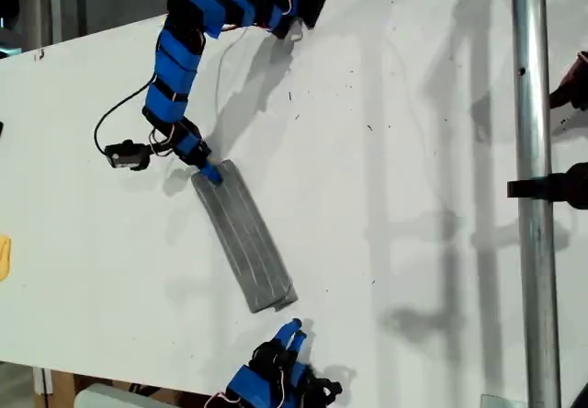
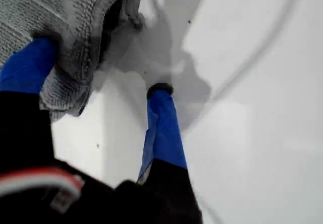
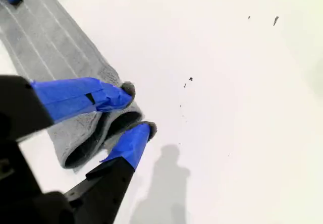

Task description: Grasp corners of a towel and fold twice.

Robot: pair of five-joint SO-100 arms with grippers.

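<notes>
Towel: the towel (image 1: 244,235) lies on the white table (image 1: 404,197) as a long, narrow grey strip, folded over on itself, left of the middle of the exterior view.
Long axis: it runs diagonally, from an upper end toward the exterior view's upper left down to a lower end nearer the bottom middle of that frame; the pale stripes run along the strip.
Layers: at both short ends the fold shows as an open loop of cloth; I cannot pick out single corners.
My first gripper: my first gripper (image 2: 103,65) sits at the towel's upper end in the exterior view (image 1: 209,171). The jaws stand apart; one blue finger (image 2: 30,65) presses against the towel's edge, the other (image 2: 160,123) has its tip down on bare table just beside the cloth. Nothing is pinched between them.
My second gripper: my second gripper (image 3: 135,110) is at the bottom middle of the exterior view (image 1: 292,330), just beside the towel's lower end. Jaws narrowly parted; the upper finger (image 3: 86,97) hovers over the folded end, the lower one (image 3: 132,142) hovers by the looped edge. The gripper does not touch the cloth.
Elsewhere: a metal pole (image 1: 537,187) stands upright at the exterior view's right, well apart from the towel.
</notes>
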